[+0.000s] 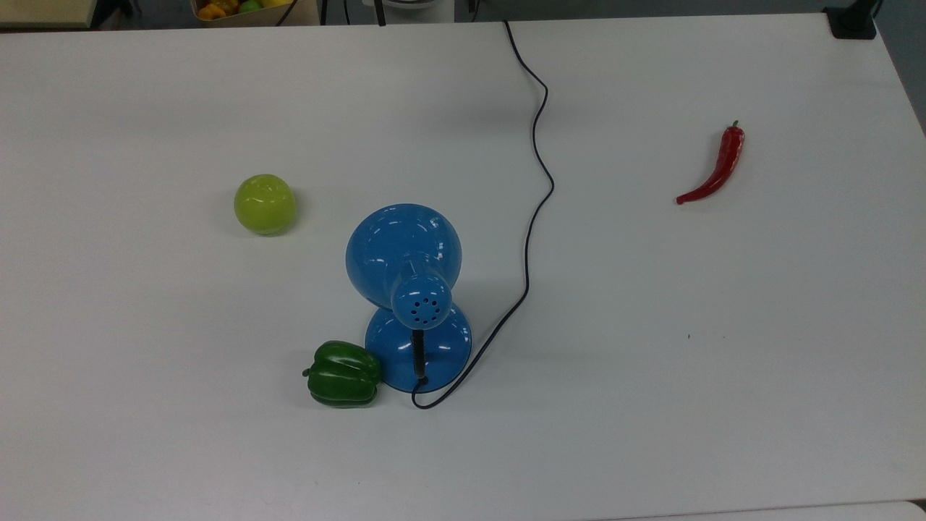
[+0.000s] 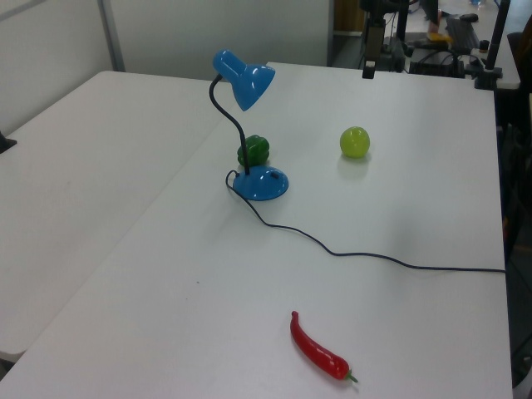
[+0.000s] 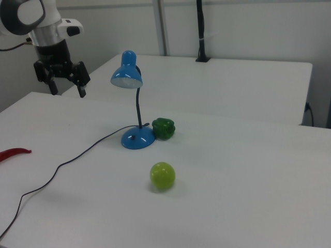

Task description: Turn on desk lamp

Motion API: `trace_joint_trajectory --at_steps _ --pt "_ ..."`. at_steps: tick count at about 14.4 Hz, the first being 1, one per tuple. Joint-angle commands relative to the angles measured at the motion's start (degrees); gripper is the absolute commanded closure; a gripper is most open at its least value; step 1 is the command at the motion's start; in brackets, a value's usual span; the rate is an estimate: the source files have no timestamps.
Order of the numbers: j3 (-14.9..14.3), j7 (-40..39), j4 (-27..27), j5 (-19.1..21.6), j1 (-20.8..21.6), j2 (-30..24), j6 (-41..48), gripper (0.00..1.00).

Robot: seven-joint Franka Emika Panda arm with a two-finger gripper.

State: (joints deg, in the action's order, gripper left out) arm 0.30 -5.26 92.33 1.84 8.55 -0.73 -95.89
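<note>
1. The desk lamp (image 3: 135, 103) stands upright on the white table (image 3: 248, 175), off to the right view's right of my gripper (image 3: 67, 85) and lower at its base; its dome shade sits at about my fingers' height, well apart from them.
2. Its round blue base (image 1: 418, 353) lies flat on the table, and the shade (image 1: 403, 253) leans out over the table on the curved black neck (image 2: 226, 116). No glow shows at the shade's mouth.
3. My gripper hangs in the air above the table's far edge in the right view — fingers spread apart, pointing down, nothing between them.
4. The thin black cord (image 1: 535, 188) leaves the base and snakes across the table, running below my gripper in the right view and on toward the right view's lower left.
5. A green bell pepper (image 3: 164, 128) lies right against the lamp's base, on the side away from my gripper.
6. A yellow-green apple (image 3: 162, 175) sits further out still, nearer the camera in the right view — well apart from lamp and gripper.
7. A red chili pepper (image 1: 715, 168) lies by itself, below my gripper and toward the right view's left edge, on the other side of the cord from the lamp.
</note>
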Motion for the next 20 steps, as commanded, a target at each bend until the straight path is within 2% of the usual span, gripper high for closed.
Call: trace_joint_trajectory --at_steps 1,16,17,19,20 --pt "-2.14 0.78 1.53 0.79 1.12 -1.03 -1.58 0.00" --pt "-2.06 0.16 1.53 0.27 1.47 -0.41 -3.86 0.00" --pt "-2.06 0.16 1.53 0.35 1.47 -0.41 -3.95 0.01" --pt "-2.06 0.25 1.53 0.53 1.47 -0.33 -4.04 0.17" --pt "-2.06 0.16 1.62 0.44 1.47 -0.32 -4.65 0.27"
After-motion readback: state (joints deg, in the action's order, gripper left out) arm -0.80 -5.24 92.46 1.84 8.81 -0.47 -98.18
